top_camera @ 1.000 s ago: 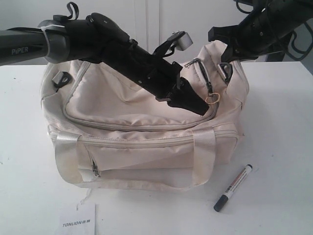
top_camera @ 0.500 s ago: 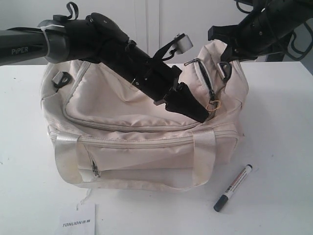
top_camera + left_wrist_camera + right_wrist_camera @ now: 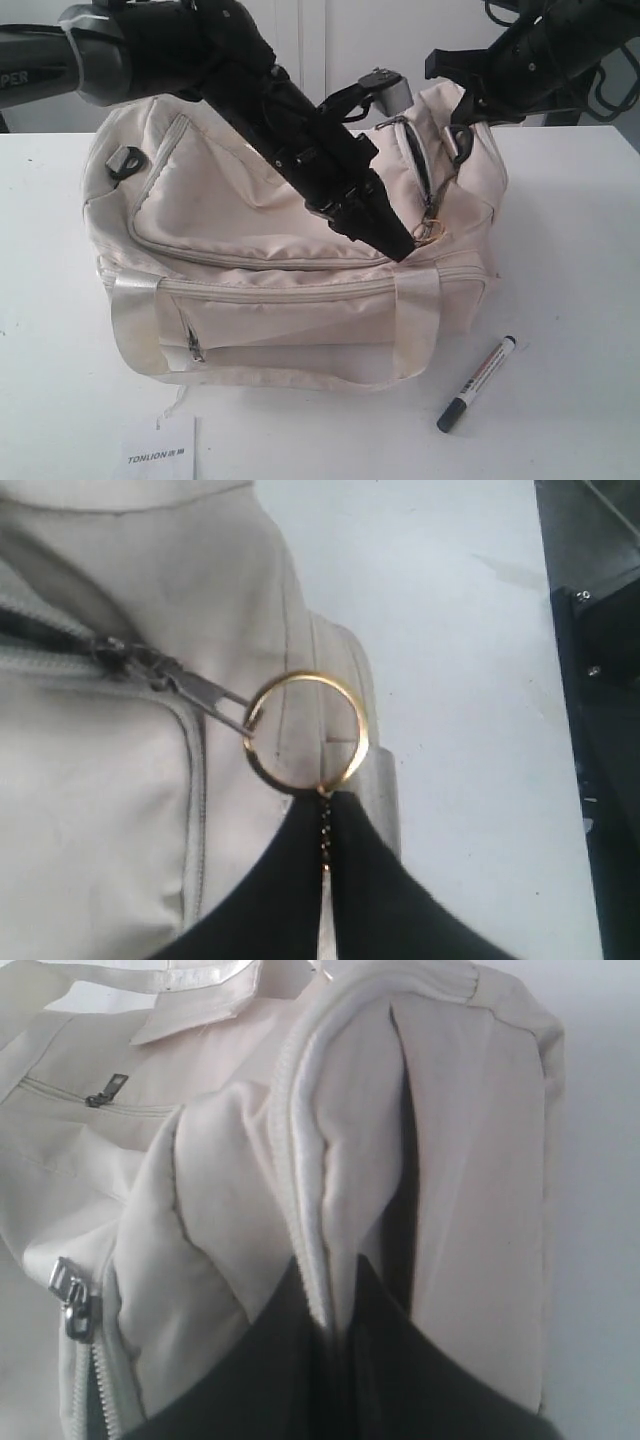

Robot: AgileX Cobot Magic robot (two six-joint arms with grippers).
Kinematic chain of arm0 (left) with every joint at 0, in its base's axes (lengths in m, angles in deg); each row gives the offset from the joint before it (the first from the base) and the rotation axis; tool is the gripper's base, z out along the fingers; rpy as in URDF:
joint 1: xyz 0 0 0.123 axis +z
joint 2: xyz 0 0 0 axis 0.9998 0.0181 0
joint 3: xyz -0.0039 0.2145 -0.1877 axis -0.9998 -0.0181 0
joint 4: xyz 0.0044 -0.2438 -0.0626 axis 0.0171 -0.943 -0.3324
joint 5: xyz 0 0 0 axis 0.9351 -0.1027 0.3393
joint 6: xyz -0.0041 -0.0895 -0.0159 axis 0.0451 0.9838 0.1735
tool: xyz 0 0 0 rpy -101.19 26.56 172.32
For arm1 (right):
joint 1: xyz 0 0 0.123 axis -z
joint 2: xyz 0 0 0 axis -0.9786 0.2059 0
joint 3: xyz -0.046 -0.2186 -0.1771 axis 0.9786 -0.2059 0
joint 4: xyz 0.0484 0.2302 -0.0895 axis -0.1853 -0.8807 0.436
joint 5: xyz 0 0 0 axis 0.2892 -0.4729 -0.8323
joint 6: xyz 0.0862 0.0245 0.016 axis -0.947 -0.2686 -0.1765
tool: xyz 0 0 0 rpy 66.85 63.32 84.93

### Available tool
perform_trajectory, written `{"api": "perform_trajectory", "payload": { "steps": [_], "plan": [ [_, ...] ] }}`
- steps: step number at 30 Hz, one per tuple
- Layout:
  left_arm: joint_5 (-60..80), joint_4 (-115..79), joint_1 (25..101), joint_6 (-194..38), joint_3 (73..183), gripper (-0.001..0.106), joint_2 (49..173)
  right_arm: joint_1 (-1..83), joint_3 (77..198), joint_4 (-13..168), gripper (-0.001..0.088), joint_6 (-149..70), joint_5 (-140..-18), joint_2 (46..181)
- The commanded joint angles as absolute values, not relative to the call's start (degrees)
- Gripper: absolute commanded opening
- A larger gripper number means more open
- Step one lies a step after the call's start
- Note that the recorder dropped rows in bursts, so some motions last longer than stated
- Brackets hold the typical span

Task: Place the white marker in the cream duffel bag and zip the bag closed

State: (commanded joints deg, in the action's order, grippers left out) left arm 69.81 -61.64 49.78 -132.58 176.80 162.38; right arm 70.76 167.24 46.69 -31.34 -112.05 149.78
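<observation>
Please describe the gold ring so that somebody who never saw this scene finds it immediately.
On the white table sits a cream duffel bag; follow its curved top zipper toward the white marker. At the slider hangs the gold ring, pinched by the left gripper: the only gold, round pull, unlike the silver tabs.

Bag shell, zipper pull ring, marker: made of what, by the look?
The bag looks like soft woven cloth, matte cream: it creases, sags, shows stitched seams. The pull ring is metal, polished gold colour, a thin split ring with glints. The marker is probably plastic: smooth white barrel, printed label, dark cap.
</observation>
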Motion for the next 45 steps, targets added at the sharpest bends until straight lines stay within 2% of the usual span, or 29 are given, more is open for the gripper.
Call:
{"api": "perform_trajectory", "payload": {
  "steps": [22, 45],
  "plan": [
    [59.8, -25.9, 35.8, -117.3, 176.8, 0.0, 155.7, 70.8, 167.2, 46.9, 0.0, -35.3, -109.6, 149.8],
    [68.7, -0.3, 24.3, -105.3, 176.8, 0.0, 155.6, 70.8, 166.6, 47.0, 0.0, -38.7, -109.5, 149.8]
  ]
}}
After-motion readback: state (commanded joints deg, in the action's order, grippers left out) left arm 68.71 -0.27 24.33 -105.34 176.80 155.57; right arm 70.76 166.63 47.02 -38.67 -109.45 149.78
